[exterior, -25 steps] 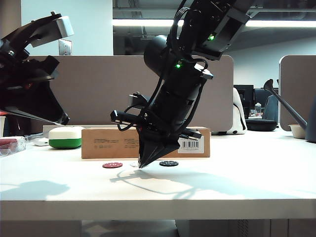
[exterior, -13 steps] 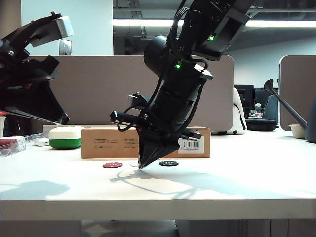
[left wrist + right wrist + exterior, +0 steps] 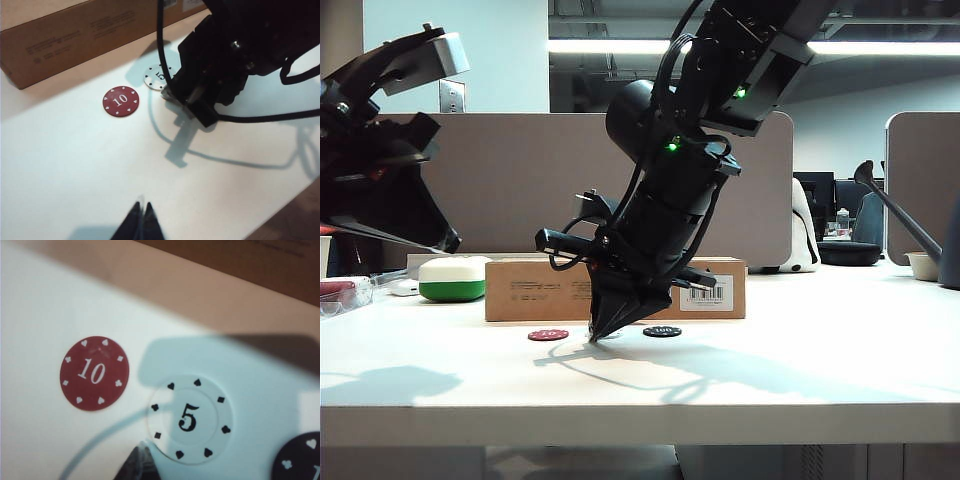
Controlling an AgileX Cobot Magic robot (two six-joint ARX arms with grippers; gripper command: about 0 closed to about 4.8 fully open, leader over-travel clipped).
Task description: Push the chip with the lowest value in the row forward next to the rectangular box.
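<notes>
Flanking the white chip point(image 3: 190, 419), red chip point(image 3: 94, 373), black chip point(image 3: 298, 457); right claw point(image 3: 597, 334) touches it.

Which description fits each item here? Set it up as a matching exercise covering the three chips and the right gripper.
1. white chip
2. dark red chip
3. black chip
4. right gripper

a. marked 10
b. tip down at the table, touching the edge of the chip marked 5
c. marked 5
d. lies right of the others in the exterior view

Pairs: 1-c, 2-a, 3-d, 4-b
</notes>
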